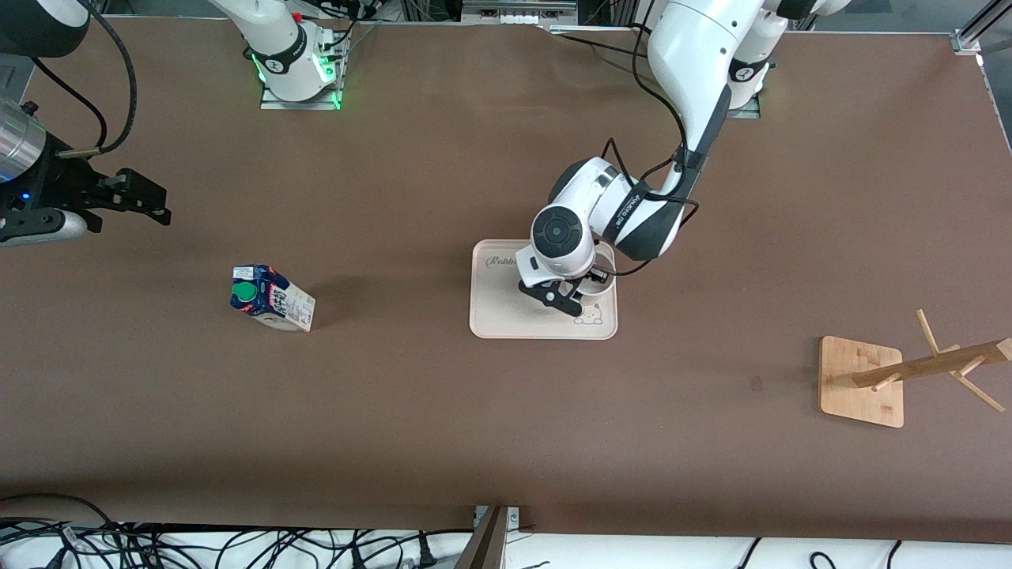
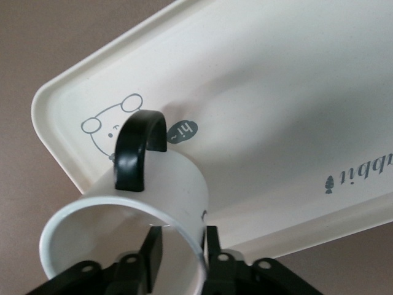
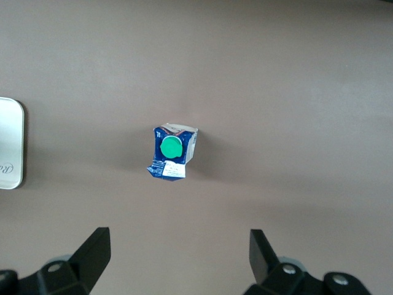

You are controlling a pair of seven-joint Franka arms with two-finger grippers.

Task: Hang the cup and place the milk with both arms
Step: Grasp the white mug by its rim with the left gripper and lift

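The white cup (image 2: 175,184) with a black handle (image 2: 138,147) stands on the cream tray (image 2: 276,92), at the corner with the bear drawing. My left gripper (image 2: 181,249) straddles the cup's wall. One finger (image 2: 152,255) is inside and the other is against the outside. A gap shows between the inner finger and the wall. In the front view the left gripper (image 1: 573,299) is low over the tray (image 1: 498,316) and hides most of the cup (image 1: 603,286). The milk (image 1: 273,299) stands toward the right arm's end. My right gripper (image 1: 150,201) waits open in the air; its wrist view shows the milk (image 3: 172,152).
A wooden cup rack (image 1: 901,371) with slanted pegs on a square base stands toward the left arm's end, nearer to the front camera than the tray. The tray's corner (image 3: 11,144) shows in the right wrist view. Cables lie along the table's front edge.
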